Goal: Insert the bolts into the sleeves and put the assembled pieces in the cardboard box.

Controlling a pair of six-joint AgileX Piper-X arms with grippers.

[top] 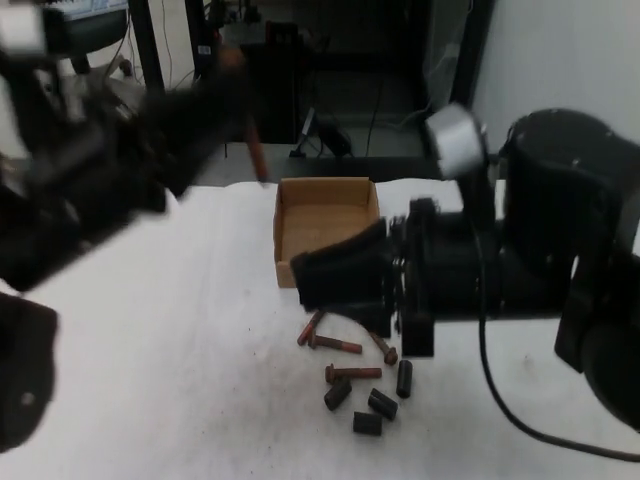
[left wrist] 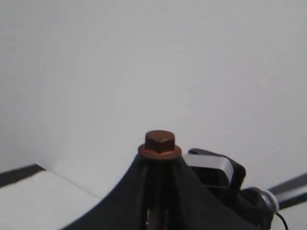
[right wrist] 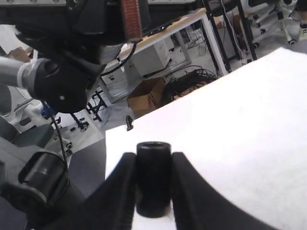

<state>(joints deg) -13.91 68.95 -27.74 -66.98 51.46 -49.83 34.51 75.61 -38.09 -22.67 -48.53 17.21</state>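
Right claw (right wrist: 152,162): closed around black cylindrical sleeve (right wrist: 153,189)
Left claw (left wrist: 159,162): pinched rust-brown hex-head bolt (left wrist: 159,143)
Open cardboard box (top: 325,188): sat by white bench (top: 190,350) far edge

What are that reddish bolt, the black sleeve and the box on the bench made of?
Bolt: likely metal with a dull reddish-brown coat; crisp hex head and flange. Sleeve: matte black, hollow; coated metal or plastic, hard to say. Box: plain brown cardboard, with thin, dull, open-topped walls.
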